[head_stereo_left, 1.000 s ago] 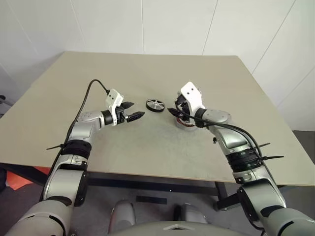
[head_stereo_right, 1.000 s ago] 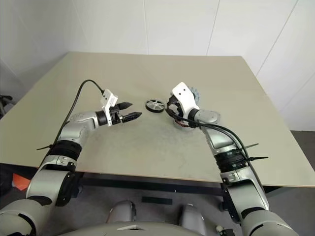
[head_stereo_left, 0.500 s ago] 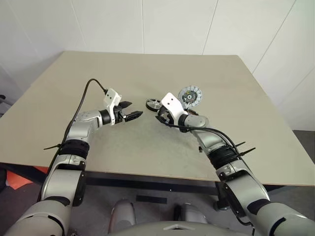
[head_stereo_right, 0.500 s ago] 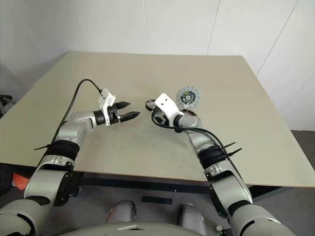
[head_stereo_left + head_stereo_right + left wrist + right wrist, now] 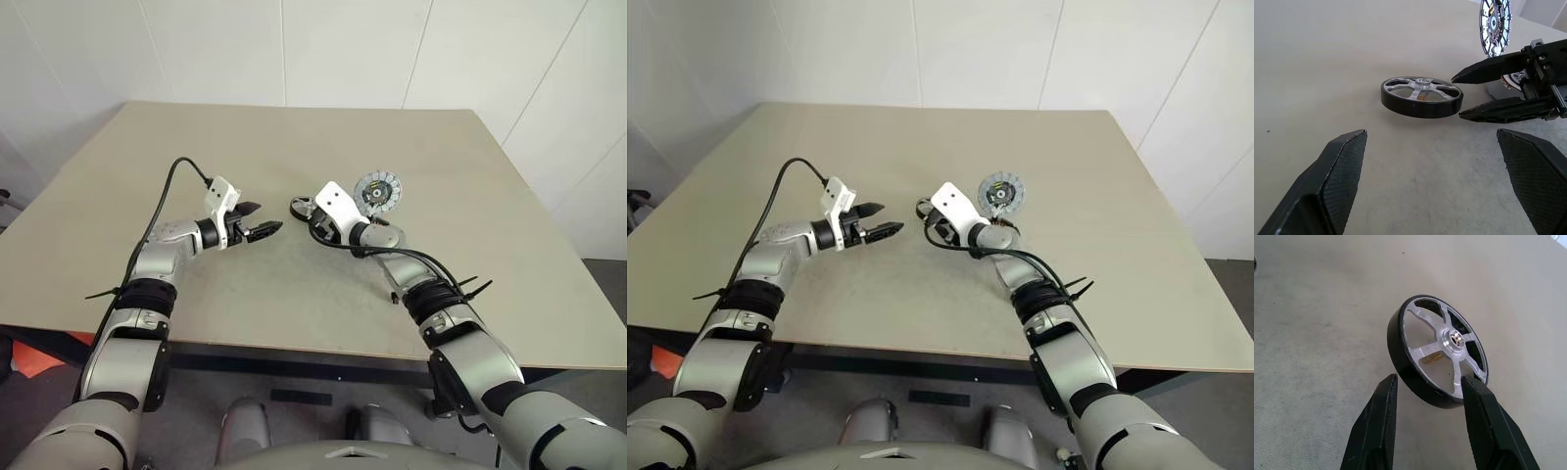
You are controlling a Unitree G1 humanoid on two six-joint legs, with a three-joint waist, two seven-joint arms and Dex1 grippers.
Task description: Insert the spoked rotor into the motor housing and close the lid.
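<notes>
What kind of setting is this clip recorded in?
Probably a bare lab or test room: a plain beige table against white panelled walls, with only loose motor parts on it, such as a spoked rotor and a lid.

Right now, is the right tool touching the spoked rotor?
Apart. Left wrist view: the right tool's tips sit open beside the spoked rotor, table showing between.

Matt, faintly speckled beige desk (image 5: 1327,58). Just ahead of the right tool (image 5: 1427,389): spoked rotor (image 5: 1437,350), smooth black rim, brushed silver metal spokes and hub. Finely textured matt black fingers (image 5: 1339,166) on the left tool (image 5: 1444,166). Beyond: lid (image 5: 378,191), grey segmented metal face.
</notes>
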